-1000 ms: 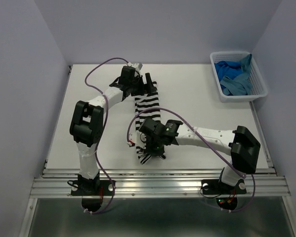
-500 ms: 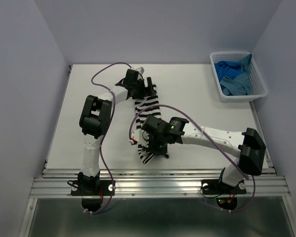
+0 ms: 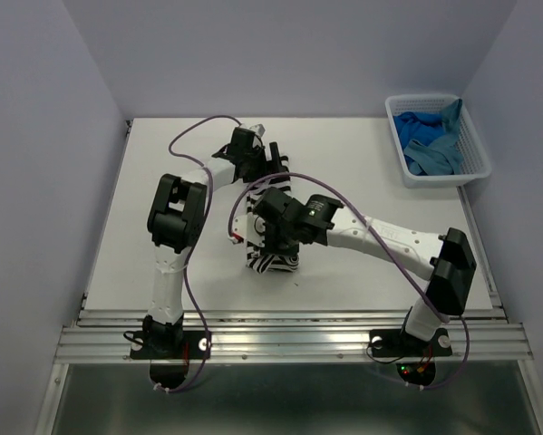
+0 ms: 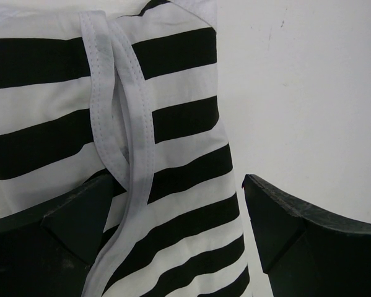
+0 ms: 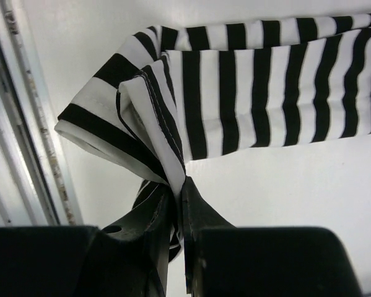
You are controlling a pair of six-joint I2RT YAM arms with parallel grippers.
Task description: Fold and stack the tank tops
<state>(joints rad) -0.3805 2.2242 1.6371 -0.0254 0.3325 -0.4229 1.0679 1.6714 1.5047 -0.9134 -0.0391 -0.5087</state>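
The black-and-white striped tank top (image 3: 273, 263) lies as a long strip down the middle of the table, its near end lifted and doubled back. My right gripper (image 3: 273, 237) is shut on that lifted edge; in the right wrist view the fabric (image 5: 266, 80) bunches into the pinched gripper (image 5: 182, 189). My left gripper (image 3: 276, 161) is open over the far end. In its wrist view the left gripper (image 4: 173, 238) straddles the striped cloth (image 4: 191, 179) and a white strap (image 4: 120, 124) without pinching them. The royal blue top (image 3: 425, 145) and the teal one (image 3: 452, 113) lie in the basket.
The white lattice basket (image 3: 439, 179) stands at the table's far right corner. A metal rail (image 3: 289, 340) runs along the near edge, close to the lifted fold. Purple cables loop over both arms. White table (image 3: 371, 181) surface shows between the strip and the basket.
My right gripper has carried the striped top's near end away from the front edge toward the far side, shortening the strip. The left arm shifted slightly right early on, then held still.
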